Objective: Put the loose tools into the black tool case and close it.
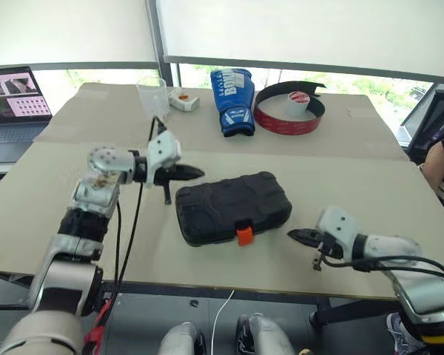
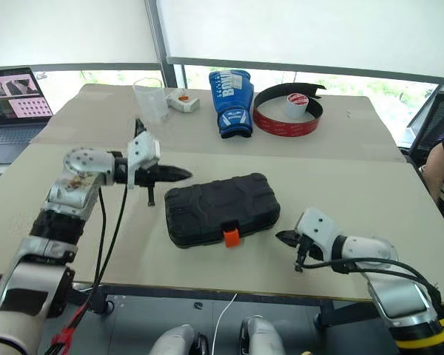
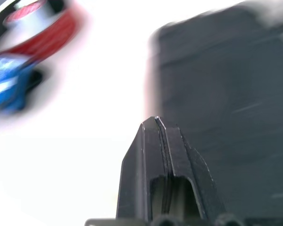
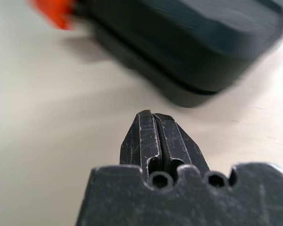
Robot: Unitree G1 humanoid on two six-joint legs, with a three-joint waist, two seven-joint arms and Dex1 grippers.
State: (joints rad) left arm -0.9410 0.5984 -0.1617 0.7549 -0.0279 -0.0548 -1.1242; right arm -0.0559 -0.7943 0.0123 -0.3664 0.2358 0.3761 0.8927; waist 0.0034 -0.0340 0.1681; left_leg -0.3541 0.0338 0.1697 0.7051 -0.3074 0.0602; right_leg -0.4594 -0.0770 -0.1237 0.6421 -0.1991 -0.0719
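The tool case [image 1: 233, 207] lies on the table [image 1: 52, 192], glove [image 1: 233, 100] behind.

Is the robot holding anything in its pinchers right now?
No, nothing. The left gripper and the right gripper are both shut and empty, on either side of the closed black tool case.

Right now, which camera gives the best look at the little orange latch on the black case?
The left eye view: the latch shows sharp and whole on the near edge of the shut case, and the right eye view matches it. The right wrist view catches it as an orange blur in a corner. The left wrist view shows blurred case lid.
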